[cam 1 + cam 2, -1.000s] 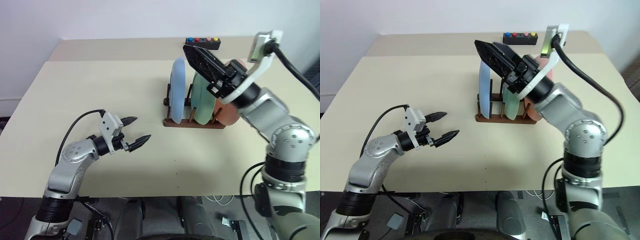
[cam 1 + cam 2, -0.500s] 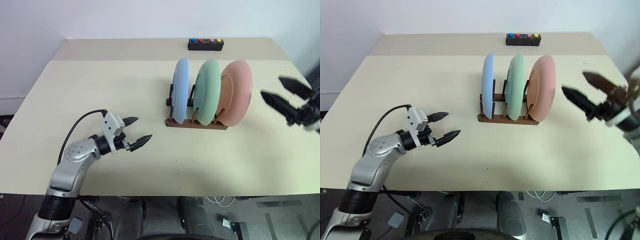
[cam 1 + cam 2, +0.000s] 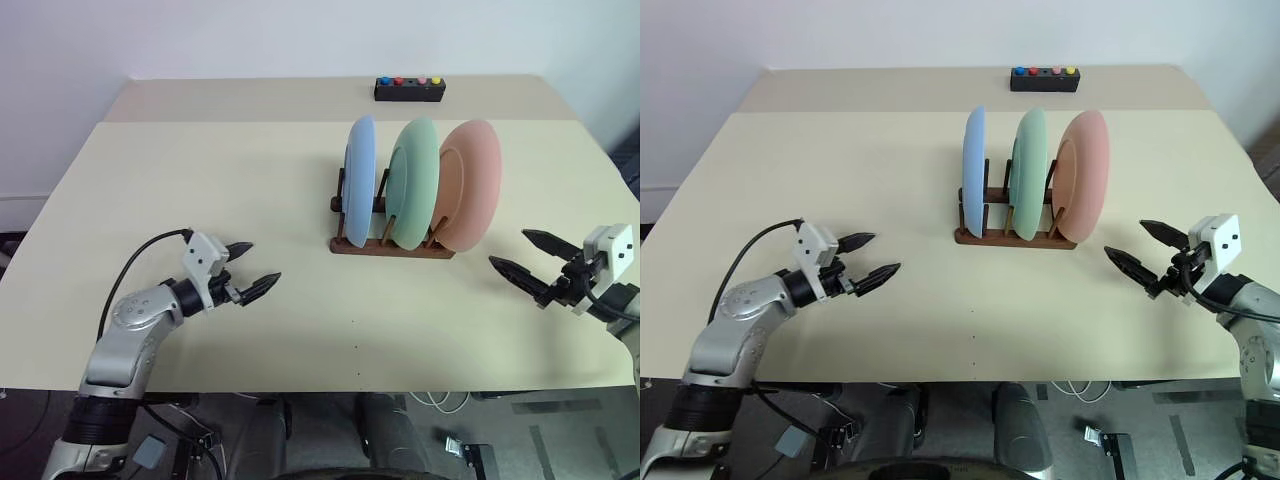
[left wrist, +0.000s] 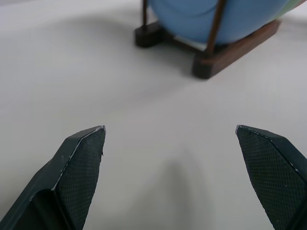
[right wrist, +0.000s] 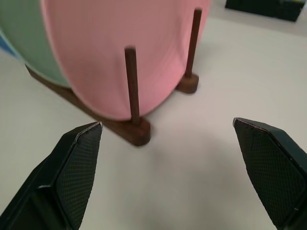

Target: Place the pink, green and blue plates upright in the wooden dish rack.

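blue plate (image 3: 359, 180), green plate (image 3: 415, 183), pink plate (image 3: 470, 186) upright in wooden dish rack (image 3: 390, 245) on tabletop (image 3: 200, 180) | left pincer (image 3: 248, 268) spread, empty | right pincer (image 3: 522, 253) spread, empty

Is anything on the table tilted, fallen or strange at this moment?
Nothing stands out. The blue plate, green plate and pink plate all stand on edge side by side in the wooden rack, and none has tipped out. Both grippers, left and right, are open and apart from the rack.
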Controlling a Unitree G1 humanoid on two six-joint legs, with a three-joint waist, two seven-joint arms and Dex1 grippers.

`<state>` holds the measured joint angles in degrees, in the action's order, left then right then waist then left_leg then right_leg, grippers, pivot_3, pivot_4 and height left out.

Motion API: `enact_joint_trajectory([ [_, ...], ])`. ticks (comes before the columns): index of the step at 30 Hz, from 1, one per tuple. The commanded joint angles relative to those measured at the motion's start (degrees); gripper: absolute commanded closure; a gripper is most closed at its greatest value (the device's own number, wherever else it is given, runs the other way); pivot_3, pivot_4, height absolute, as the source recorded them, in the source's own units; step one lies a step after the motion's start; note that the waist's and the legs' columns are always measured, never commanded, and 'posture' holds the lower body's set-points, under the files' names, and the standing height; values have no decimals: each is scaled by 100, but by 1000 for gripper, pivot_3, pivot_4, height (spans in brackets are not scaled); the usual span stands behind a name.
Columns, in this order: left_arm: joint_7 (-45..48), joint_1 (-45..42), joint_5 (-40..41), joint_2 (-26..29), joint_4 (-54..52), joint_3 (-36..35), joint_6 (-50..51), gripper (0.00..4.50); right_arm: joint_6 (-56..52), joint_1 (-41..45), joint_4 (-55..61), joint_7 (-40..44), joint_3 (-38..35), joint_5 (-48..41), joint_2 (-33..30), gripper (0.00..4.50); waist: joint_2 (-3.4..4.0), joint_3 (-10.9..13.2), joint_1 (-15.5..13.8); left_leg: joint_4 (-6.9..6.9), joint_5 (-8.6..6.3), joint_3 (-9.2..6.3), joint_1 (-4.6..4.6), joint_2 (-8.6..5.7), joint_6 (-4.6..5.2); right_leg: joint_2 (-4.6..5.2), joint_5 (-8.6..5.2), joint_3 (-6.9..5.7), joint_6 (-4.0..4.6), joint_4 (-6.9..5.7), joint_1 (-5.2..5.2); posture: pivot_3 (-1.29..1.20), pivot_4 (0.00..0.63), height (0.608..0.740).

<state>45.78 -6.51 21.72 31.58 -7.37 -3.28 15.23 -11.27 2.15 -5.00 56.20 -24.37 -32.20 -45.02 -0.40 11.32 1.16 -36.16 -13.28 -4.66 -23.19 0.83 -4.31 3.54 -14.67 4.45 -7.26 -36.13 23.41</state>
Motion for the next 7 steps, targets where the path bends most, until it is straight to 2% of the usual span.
enact_joint_trajectory([
  [1, -2, 55, 108, 38, -311, -168, -18, 0, 107, 0, 77, 66, -70, -50, 114, 49, -1, 0, -37, 0, 0, -1, 0, 0, 0, 0, 0, -1, 0, 0, -1, 0, 150, 730],
  [7, -77, -4, 59, -29, -229, -162, -79, 0, 149, 218, -21, 55, 32, 45, 166, 49, -2, 0, -21, -4, 0, -1, 2, 0, 0, 0, 0, -1, 1, -1, -4, 0, 150, 730],
])
